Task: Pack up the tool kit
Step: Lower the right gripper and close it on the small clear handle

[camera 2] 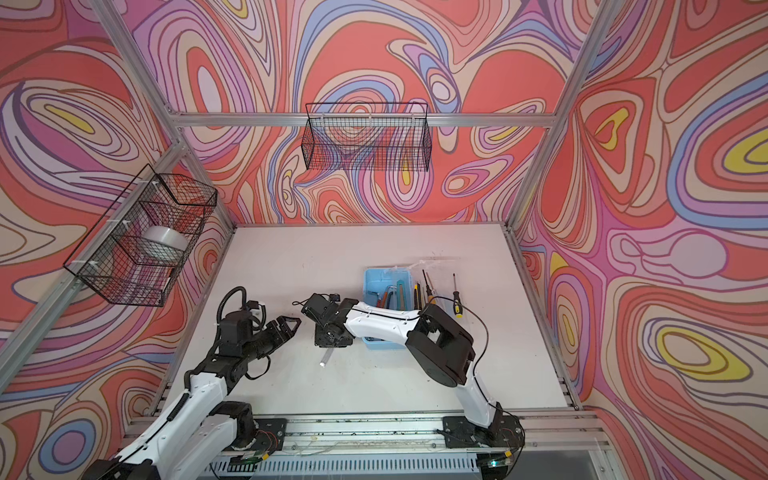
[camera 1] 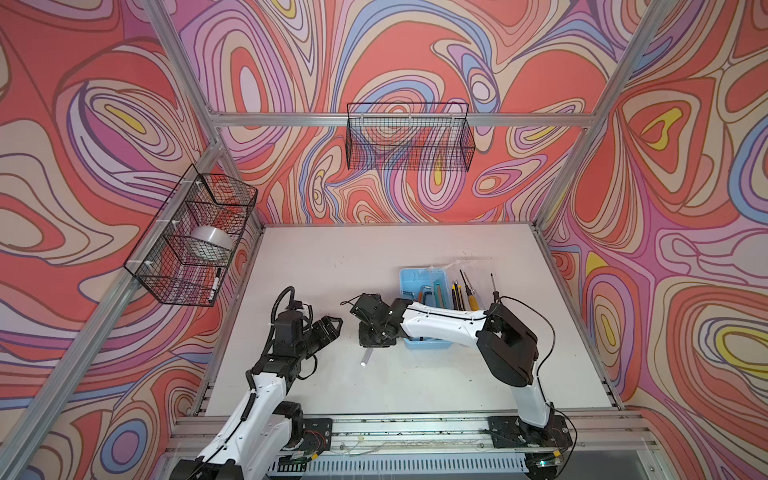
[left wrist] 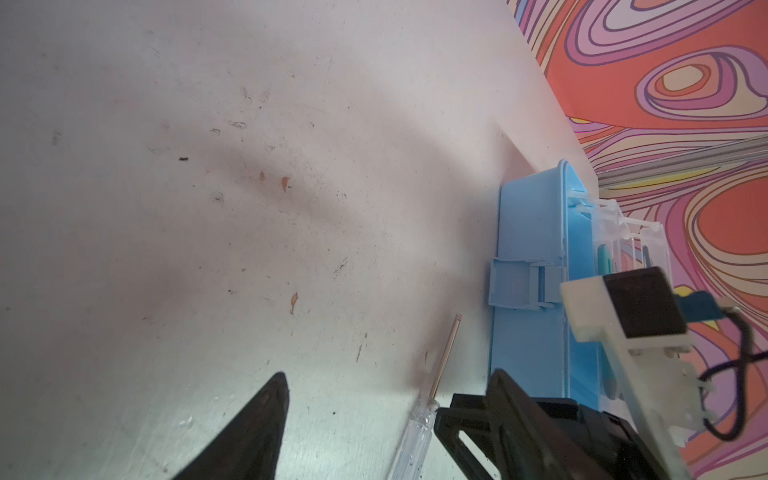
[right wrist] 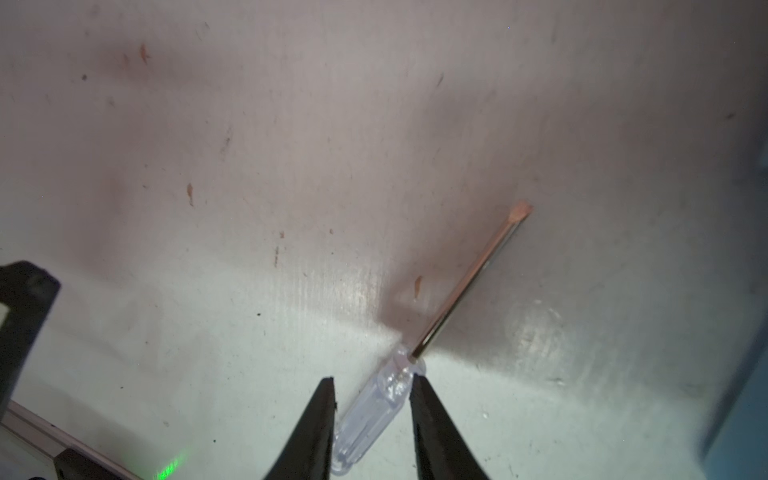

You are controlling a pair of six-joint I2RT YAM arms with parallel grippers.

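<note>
A light-blue rectangular plastic box (camera 1: 415,276) sits open right of centre on the white worktop (camera 1: 324,257) in both top views. Its clear lid (camera 1: 473,262) is swung out to the right. Bent metal hex keys (camera 1: 424,293) lie inside the box, and yellow-and-black screwdrivers (camera 1: 473,297) lie side by side just right of it. In a top view, one more black-and-yellow screwdriver (camera 2: 456,305) lies a little apart, further right.

The right arm reaches across the near end of the box toward mid-frame. The right gripper (right wrist: 372,380) points down at a small screwdriver with a clear plastic handle and thin metal shaft (right wrist: 434,328), which lies flat on the worktop just left of the box. In the right wrist view the jaws straddle the clear handle, one fingertip against its collar. They do not pinch it.

Left of centre, the left gripper (camera 1: 334,324) hangs over the worktop with its jaws released and nothing between them, pointing toward the right gripper.

A black wire basket (camera 1: 409,137) hangs on the back wall. A second wire basket (camera 1: 166,266), at the left of the frame, holds a white bowl and a marker (camera 1: 215,284).
</note>
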